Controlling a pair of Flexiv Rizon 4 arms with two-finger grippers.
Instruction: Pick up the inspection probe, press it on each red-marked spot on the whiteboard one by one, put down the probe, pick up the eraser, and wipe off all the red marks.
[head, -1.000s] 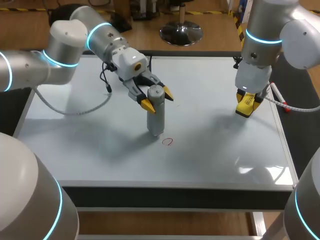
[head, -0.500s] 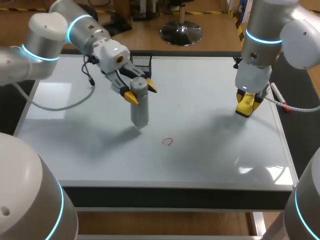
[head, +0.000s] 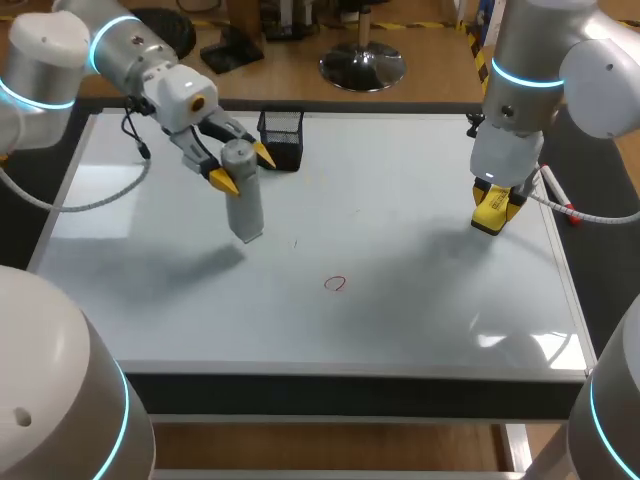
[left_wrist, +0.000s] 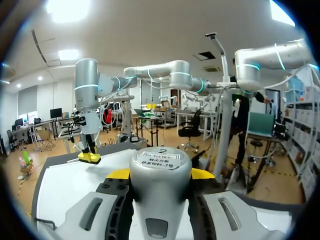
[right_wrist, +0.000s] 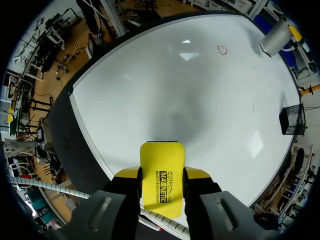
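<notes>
Over the whiteboard's (head: 400, 310) far left, my left gripper (head: 243, 167) clamps the tilted probe (head: 244, 208) near the basket (head: 281, 138), well apart from the red mark (head: 335, 284); released so, it may topple and roll. My right gripper (head: 497, 212) clamps the eraser (right_wrist: 161, 172).

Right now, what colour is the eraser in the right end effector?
The eraser is yellow with black print, clearest in the right wrist view.

A small black wire-mesh basket (head: 283, 132) is seen standing upright near the far edge of the dark-rimmed tabletop (head: 340, 392).
</notes>
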